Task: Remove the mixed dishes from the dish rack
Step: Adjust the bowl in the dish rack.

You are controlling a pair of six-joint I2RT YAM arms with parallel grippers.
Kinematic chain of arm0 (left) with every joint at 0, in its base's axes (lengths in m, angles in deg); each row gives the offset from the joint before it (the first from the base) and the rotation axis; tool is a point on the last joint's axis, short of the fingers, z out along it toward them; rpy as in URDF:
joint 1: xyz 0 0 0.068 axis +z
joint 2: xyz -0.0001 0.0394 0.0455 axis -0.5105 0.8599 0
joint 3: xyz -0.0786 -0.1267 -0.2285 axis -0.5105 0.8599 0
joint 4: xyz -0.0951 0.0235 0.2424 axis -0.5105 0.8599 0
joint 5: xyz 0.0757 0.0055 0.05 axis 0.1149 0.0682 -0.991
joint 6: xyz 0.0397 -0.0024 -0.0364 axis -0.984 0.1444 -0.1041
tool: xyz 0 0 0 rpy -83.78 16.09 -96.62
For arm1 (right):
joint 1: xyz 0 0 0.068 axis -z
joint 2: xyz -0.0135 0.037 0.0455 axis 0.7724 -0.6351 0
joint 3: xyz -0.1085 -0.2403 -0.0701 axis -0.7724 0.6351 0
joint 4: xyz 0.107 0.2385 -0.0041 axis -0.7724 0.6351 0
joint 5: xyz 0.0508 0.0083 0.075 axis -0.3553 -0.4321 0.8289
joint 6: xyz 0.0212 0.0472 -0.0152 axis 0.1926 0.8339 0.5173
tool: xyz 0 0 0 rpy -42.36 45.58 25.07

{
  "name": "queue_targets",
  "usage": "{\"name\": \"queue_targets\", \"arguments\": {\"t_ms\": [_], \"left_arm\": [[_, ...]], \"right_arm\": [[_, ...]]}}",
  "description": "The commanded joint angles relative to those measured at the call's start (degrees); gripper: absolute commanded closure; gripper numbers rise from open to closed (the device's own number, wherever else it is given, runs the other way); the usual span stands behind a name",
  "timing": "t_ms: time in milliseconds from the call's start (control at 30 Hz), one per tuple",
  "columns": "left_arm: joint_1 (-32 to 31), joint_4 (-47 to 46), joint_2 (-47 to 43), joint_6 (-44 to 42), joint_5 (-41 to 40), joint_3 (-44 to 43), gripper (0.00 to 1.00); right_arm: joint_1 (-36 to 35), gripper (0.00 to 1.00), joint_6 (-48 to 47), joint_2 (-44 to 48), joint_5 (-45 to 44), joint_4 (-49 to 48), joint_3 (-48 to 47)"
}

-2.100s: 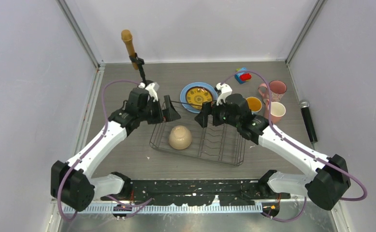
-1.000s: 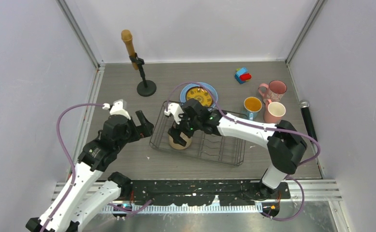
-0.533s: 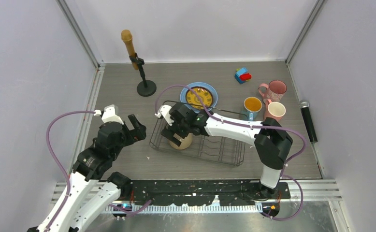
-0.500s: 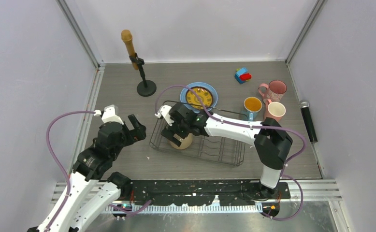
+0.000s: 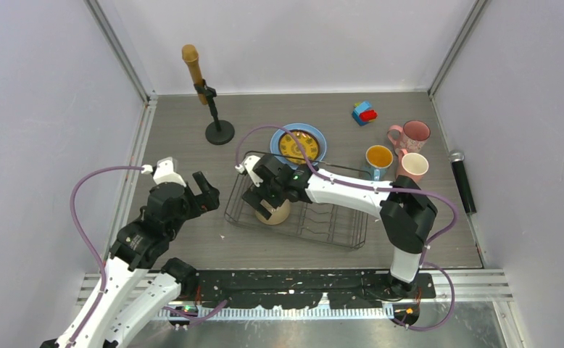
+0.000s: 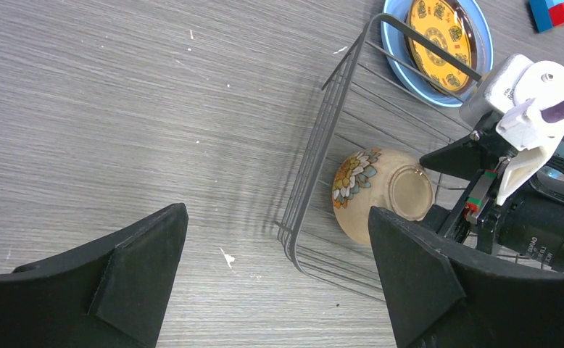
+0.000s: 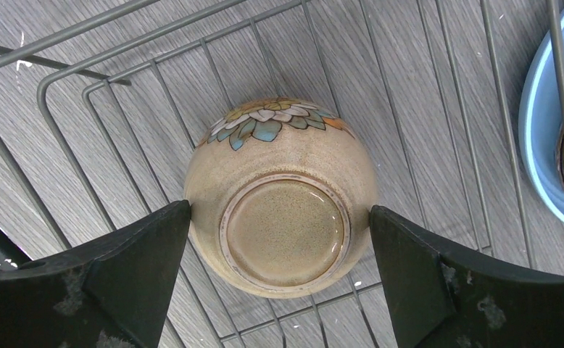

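Inside the dish rack (image 5: pixel 333 217), at its left end, the beige bowl (image 7: pixel 283 196) sits upside down. Around it the right gripper (image 7: pixel 278 212) is spread wide, one finger just beside each flank. Over the table (image 6: pixel 83 109) by the rack's left end hangs the left gripper (image 6: pixel 276 212), spread and holding nothing.

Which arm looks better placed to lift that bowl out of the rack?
Right, I'd say. The right hand, open, straddles the upside-down beige bowl in the dish rack. The left hand hangs open beside the rack, over the table.
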Motion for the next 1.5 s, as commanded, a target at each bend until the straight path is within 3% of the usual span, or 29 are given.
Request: {"name": "queue_targets", "arguments": {"t_ms": [0,433,700,900,1167,1467], "left_arm": [[0.1,-2.2,0.2,0.3,-0.6,0.3,0.00],[0.1,-3.2,0.7,0.1,-0.9,0.9,0.00],[0.1,-4.0,1.6,0.1,0.0,0.9,0.00],[0.1,-4.7,1.9,0.2,0.4,1.3,0.00],[0.1,-5.4,2.4,0.1,1.6,1.7,0.00],[0.1,-11.7,5.3,-0.8,14.0,1.9,0.00]], "right_arm": [[0.0,0.00,4.8,-2.0,-0.6,3.7,-1.1],[0.0,0.00,7.5,-5.1,-3.1,9.3,-2.2],[0.0,0.10,7.4,-2.4,-4.2,6.1,-2.4],[0.6,0.25,7.9,1.8,-2.7,1.1,-1.4],[1.8,0.30,9.2,5.8,-1.5,-3.3,0.6],[3.4,0.26,11.1,7.4,-0.1,-3.1,3.4]]}}
